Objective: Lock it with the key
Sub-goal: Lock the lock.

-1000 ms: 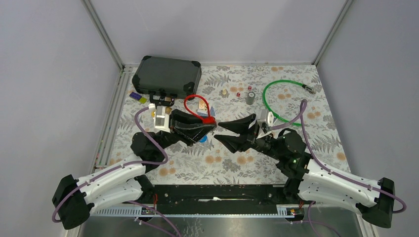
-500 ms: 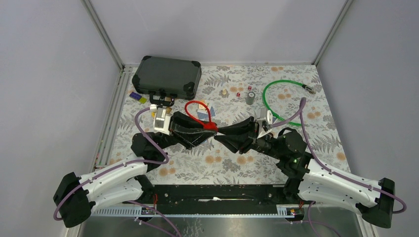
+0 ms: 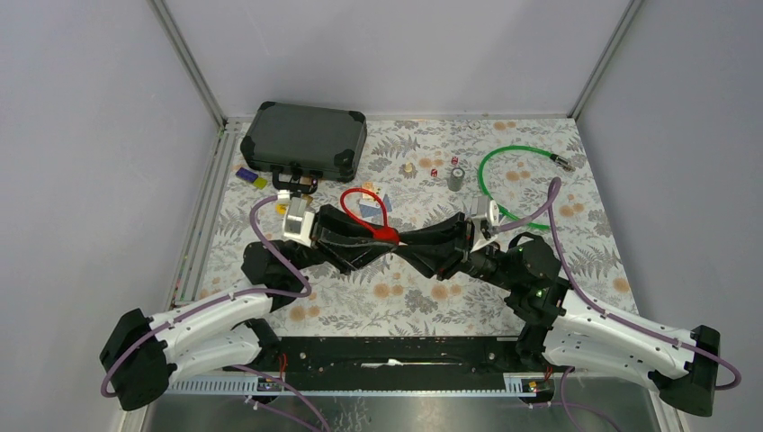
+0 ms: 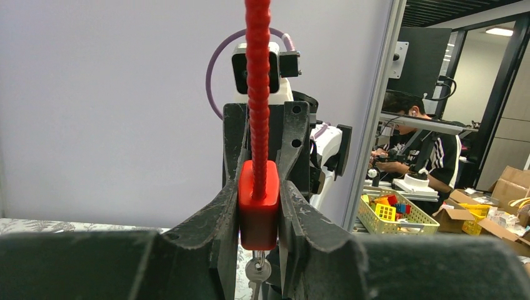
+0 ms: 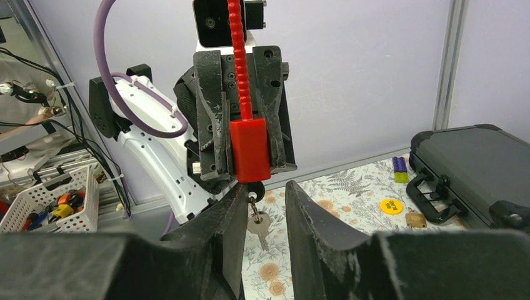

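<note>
You're doing fine so far: your left gripper (image 3: 376,238) is clamping the red padlock (image 4: 258,206) by its body, narrow and snug, with the red cable (image 4: 257,75) rising from between the fingers. The key (image 5: 257,222) is already sitting in the lock's underside, dangling just past your right gripper (image 5: 265,190), which is facing the left one tip to tip. Those right jaws are standing partly apart with the key hanging in the gap, nearer one finger, and I'm not seeing a pinch yet. So the hold's done; grabbing and turning the key is what's left, I'd say.
</note>
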